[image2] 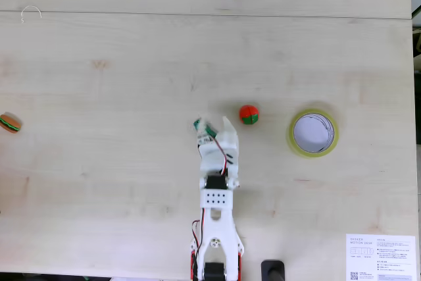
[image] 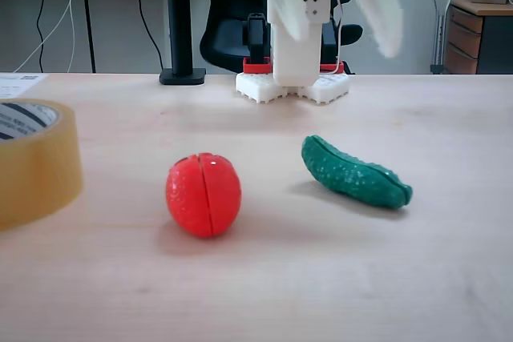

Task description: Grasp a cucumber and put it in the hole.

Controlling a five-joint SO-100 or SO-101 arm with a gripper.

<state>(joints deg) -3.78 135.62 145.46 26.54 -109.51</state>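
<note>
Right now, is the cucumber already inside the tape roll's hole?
No. The cucumber lies on the table, right of the red toy, far from the tape roll.

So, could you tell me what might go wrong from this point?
The cucumber lies flat and curved under the open gripper, so the fingers could pinch one end and let it swivel. The red toy sits between the cucumber and the tape roll, so a low carry might knock it.

A white sheet (image2: 381,257) at about five o'clock on the table in a fixed view carries printed lines and a QR code. The print is too small to read.
</note>
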